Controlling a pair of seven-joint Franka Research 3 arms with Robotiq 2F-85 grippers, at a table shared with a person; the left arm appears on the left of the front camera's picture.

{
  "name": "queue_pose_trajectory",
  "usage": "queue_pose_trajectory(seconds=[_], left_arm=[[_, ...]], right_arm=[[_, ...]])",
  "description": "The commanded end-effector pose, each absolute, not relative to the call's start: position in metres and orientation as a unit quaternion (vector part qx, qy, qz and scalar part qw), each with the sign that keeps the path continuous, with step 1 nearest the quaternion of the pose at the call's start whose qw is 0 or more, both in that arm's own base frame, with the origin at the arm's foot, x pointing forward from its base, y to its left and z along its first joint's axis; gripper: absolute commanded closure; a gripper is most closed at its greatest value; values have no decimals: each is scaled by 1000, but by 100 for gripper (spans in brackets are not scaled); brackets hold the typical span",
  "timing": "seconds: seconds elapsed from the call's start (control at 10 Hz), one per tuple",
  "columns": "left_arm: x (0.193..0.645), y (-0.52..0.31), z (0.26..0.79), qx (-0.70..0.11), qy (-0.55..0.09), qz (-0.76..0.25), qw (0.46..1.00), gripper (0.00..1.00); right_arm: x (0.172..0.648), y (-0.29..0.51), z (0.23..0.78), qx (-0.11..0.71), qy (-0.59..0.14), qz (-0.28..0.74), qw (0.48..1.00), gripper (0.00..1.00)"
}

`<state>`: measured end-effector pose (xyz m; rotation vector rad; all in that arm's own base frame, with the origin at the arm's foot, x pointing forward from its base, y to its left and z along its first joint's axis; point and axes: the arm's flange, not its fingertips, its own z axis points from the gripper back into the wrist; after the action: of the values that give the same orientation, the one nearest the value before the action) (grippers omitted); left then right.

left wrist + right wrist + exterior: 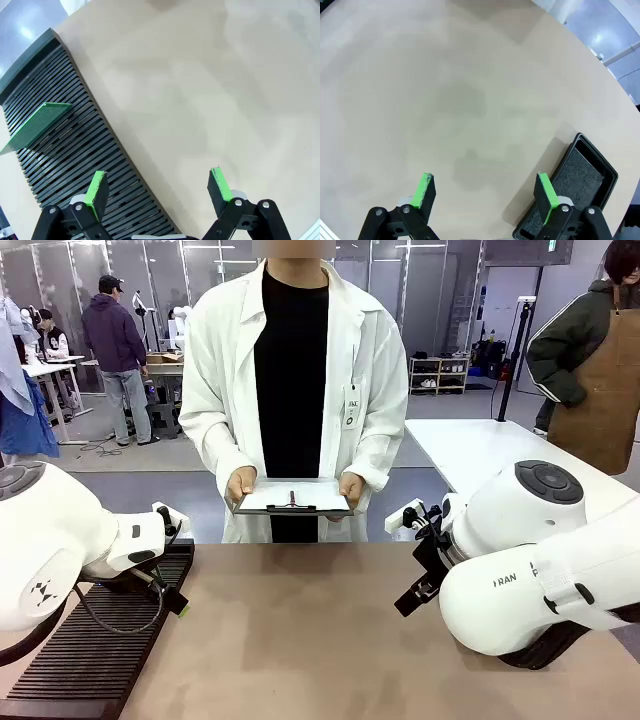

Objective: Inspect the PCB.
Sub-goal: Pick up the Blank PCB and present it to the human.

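Since both wrist cams look straight down the fingers, the grip state is easy. The left gripper [157, 175] has its two green-padded fingers spread wide with nothing between them. One pad hangs over a black ribbed slotted rack [75, 150], the other over bare table. The right gripper [484, 177] is the same story: fingers wide apart, nothing held, plain tabletop under the left pad and a black tray under the right one.

The PCB [37, 125], a small thin green rectangular circuit board, is on that rack at about 9 o'clock in the left wrist view. It's well apart from the fingers. It sits tilted, one edge down on the slats and the rest angled up. I can't tell if it's actually seated in a groove.

In the right wrist view, a shallow black rectangular tray with a dark foam-looking liner [580, 175] sits at about 4 o'clock, partly under the right-hand pad.

From the front cam, the light brown tabletop [300, 640] has the rack at 8 o'clock under the left arm. The right arm is curled in at 4 o'clock.

Way back at 12 o'clock, a person in a white lab coat [215, 390] stands at the far edge. They're holding a white-papered clipboard [293, 497] flat in both hands, one hand on each side.
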<state>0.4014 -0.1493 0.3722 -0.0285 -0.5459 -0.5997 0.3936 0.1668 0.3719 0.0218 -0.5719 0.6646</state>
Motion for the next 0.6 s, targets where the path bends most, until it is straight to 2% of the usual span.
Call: queue_pose_trajectory(seconds=[0.0,0.5], left_arm=[[401,-150,372,-14,-266,-292,919,0],[401,-150,372,-14,-266,-292,919,0]], right_arm=[[394,167,372,11,-277,322,905,0],[394,167,372,11,-277,322,905,0]])
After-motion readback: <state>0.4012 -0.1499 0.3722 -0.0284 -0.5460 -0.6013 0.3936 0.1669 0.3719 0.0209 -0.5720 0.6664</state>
